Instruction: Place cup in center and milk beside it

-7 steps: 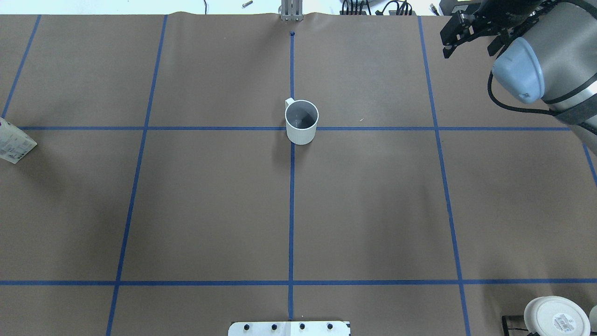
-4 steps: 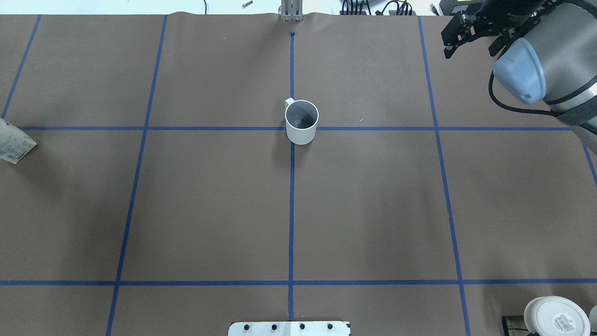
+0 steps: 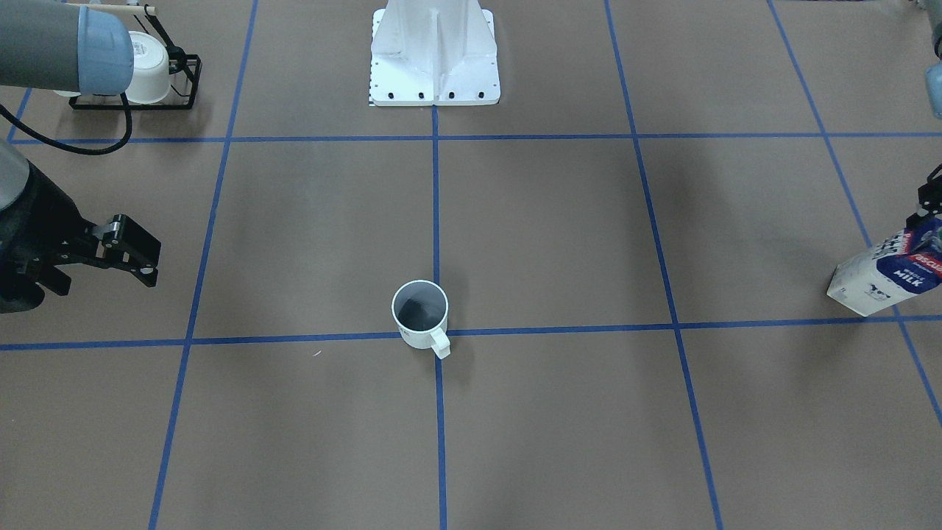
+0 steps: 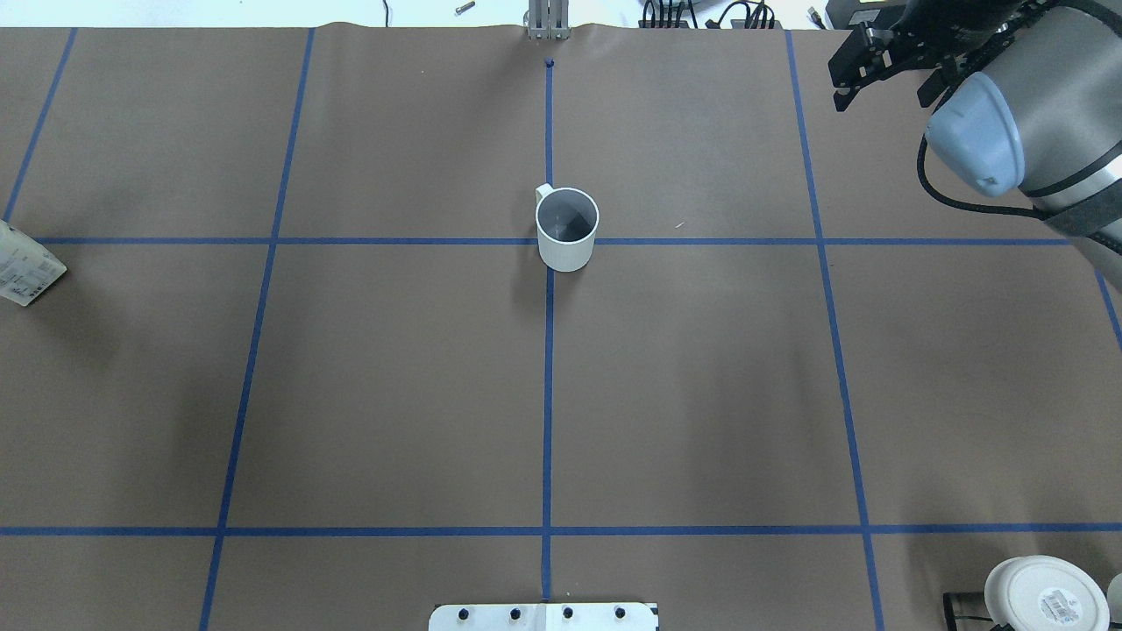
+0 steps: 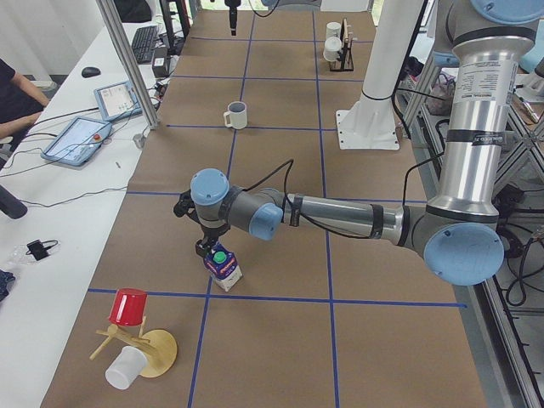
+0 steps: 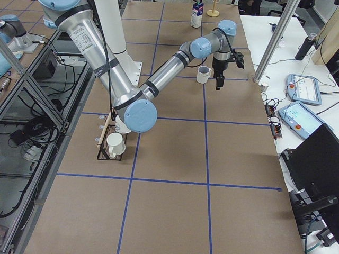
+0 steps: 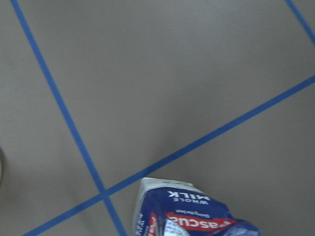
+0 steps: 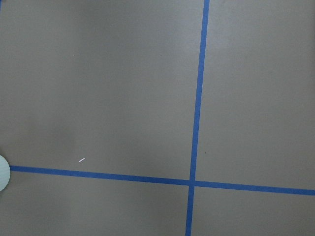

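The cup [image 4: 567, 228] stands upright on the center [image 4: 549, 241], the blue tape crossing, with its handle to the far side; it also shows in the front view [image 3: 420, 315]. The milk [image 3: 887, 272] hangs tilted at the table's far left, its shadow on the paper below, and only its white lower part shows at the overhead view's left edge [image 4: 26, 267]. My left gripper [image 5: 211, 246] is shut on the carton's top; the left wrist view shows the navy top [image 7: 189, 214] close below. My right gripper [image 4: 884, 88] is open and empty at the far right, well away from the cup.
A black rack with white cups [image 3: 143, 59] stands at the robot's near right. The white base plate [image 4: 543, 616] sits at the near middle. A wooden stand with a red cup [image 5: 132, 310] is at the table's left end.
The milk has shifted slightly further left in the overhead view. The right gripper has barely moved. The cup has not moved.
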Controlling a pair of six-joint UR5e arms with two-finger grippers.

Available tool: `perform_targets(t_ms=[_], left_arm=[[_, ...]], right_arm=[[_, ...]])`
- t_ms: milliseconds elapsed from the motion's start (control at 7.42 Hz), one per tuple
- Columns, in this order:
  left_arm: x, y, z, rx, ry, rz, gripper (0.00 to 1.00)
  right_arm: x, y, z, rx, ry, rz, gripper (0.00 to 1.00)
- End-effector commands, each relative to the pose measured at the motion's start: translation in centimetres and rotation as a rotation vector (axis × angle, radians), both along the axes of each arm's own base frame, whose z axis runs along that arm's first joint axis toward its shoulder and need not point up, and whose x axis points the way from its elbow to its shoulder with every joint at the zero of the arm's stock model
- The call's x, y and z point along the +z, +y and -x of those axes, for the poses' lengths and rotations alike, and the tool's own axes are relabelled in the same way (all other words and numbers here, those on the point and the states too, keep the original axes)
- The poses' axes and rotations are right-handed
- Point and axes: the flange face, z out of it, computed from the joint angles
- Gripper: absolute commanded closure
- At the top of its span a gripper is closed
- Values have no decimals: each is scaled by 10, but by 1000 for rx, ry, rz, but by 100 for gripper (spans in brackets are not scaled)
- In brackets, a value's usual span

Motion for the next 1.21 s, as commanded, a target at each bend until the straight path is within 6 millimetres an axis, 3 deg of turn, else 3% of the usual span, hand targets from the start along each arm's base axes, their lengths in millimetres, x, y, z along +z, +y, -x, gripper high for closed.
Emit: perform_targets(t_ms=[0,404,1078], left_arm=[[-12,5,0,4,8,12,2],[-16,-3,1,-5,-28,-13,2],[8,-5,5,-1,-81,-4,2]], right_arm=[[1,2,7,-11,2,0,0],[1,6,18,-28,3,1,0],[6,10,29,-45,5,8,0]])
